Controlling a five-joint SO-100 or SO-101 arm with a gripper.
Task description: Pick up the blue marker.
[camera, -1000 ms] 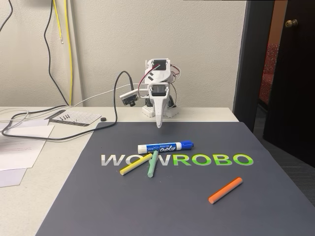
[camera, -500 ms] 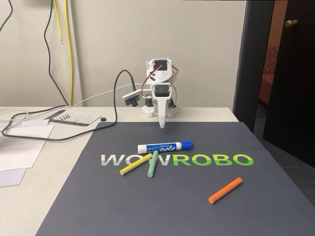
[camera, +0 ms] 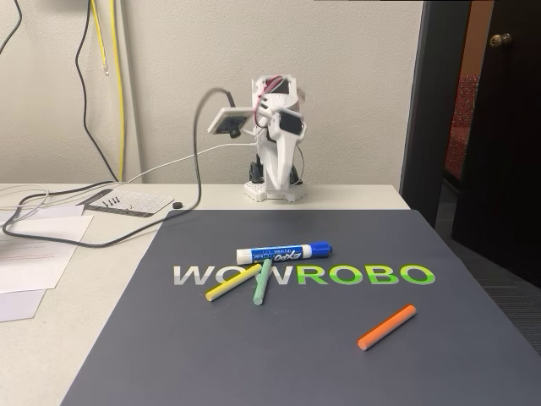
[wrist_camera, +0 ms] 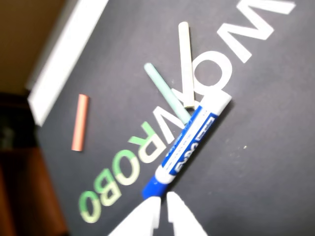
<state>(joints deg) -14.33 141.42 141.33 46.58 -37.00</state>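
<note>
The blue marker (camera: pixel 283 252), white-barrelled with a blue label and blue cap, lies flat on the dark mat (camera: pixel 338 355) just above the printed lettering. My gripper (camera: pixel 270 184) is raised at the back of the table, well behind the marker and touching nothing. In the wrist view the marker (wrist_camera: pixel 189 142) lies diagonally, its blue cap end just above my gripper (wrist_camera: pixel 162 209). The two white fingertips (wrist_camera: pixel 147 211) stand close together with only a thin gap and nothing between them.
A yellow stick (camera: pixel 233 282) and a green stick (camera: pixel 263 281) lie in a V just in front of the marker, the green one (wrist_camera: pixel 167 93) touching its barrel. An orange stick (camera: pixel 387 327) lies at front right. Cables (camera: pixel 101 228) and papers (camera: pixel 34 254) lie left of the mat.
The arm has swung its gripper and wrist camera upward and back; earlier the finger pointed straight down over the mat's back edge. Marker and sticks have not moved.
</note>
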